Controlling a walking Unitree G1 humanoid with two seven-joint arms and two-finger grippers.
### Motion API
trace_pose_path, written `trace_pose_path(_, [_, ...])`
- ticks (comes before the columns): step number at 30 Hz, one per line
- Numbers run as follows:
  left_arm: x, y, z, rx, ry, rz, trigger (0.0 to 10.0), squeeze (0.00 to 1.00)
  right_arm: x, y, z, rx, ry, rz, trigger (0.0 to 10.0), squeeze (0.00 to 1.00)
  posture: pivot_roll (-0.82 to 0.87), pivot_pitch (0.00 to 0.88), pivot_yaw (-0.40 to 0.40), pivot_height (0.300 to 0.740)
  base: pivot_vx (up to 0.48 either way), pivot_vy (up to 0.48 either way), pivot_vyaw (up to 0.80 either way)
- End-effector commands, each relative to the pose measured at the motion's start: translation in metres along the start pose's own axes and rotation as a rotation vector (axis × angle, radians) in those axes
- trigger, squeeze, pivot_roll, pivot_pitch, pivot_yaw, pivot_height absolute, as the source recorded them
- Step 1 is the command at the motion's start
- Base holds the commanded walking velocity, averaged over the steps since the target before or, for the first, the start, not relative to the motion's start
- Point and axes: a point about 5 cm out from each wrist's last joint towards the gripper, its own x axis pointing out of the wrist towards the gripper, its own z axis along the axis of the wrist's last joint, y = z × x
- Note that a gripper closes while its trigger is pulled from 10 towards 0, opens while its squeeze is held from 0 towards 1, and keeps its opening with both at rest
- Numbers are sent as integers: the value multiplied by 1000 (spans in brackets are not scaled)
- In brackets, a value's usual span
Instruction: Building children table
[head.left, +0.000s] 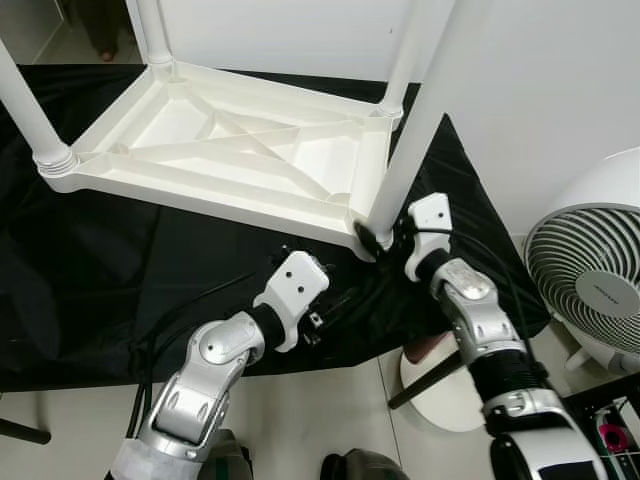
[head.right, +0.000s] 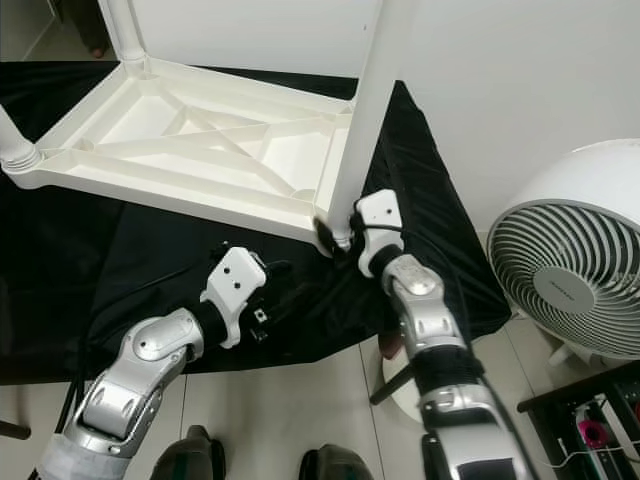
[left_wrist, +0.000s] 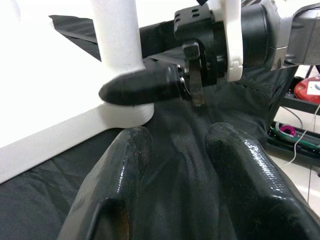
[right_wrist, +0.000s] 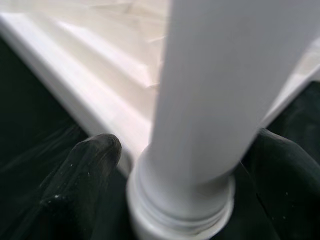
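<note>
Right gripper stands open around the base of the near-right leg, one finger on each side of the leg where it enters its corner socket; the right wrist view confirms both fingers flank the threaded collar. Left gripper hangs just above the black cloth, close to the same corner, fingers parted and holding nothing.

Tabletop lies upside down on the cloth, ribbed underside facing up. Legs stand in all four corners: far left, near left, far right and near right. Judged from this, assembly is in its final stage. Three legs appear seated; the fourth looks inserted but tilts slightly, so remaining work is probably tightening it, then turning the table upright.

A white fan stands on the floor to the right. Its hub carries a small label, too small to read. No other writing is legible.
</note>
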Motion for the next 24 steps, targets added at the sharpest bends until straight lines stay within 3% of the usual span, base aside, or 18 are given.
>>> trace_pose_path(1, [0,2,3,-3,-10,39,10000,0,2,-2,1,3,-1,56,10000,0,46,42,-71,740,0,0,0])
trace_pose_path(8, [-1,4,3,3,-6,43,10000,0,11,-6,1,26,-18,77,10000,0,64,34,-66,740,0,0,0])
trace_pose_path(11, [-2,5,4,9,-5,44,10000,0,24,-2,2,47,-13,103,10000,0,72,25,-59,740,0,0,0])
trace_pose_path(16, [-2,5,5,14,-4,42,10000,0,29,4,-2,60,17,162,10000,0,77,18,-57,740,0,0,0])
trace_pose_path(17, [-2,6,5,18,-4,43,10000,0,30,6,-3,67,19,189,3608,0,80,17,-58,740,0,0,0])
trace_pose_path(19, [-2,6,5,21,-4,43,10000,0,30,7,-4,71,19,207,3608,0,80,17,-58,740,0,0,0])
trace_pose_path(20, [-2,7,5,21,-5,45,10000,0,29,8,-5,82,25,225,0,0,82,15,-60,740,0,0,0])
trace_pose_path(24, [-2,6,5,17,-4,48,10000,0,23,7,-12,110,35,256,0,0,83,13,-65,740,0,0,0])
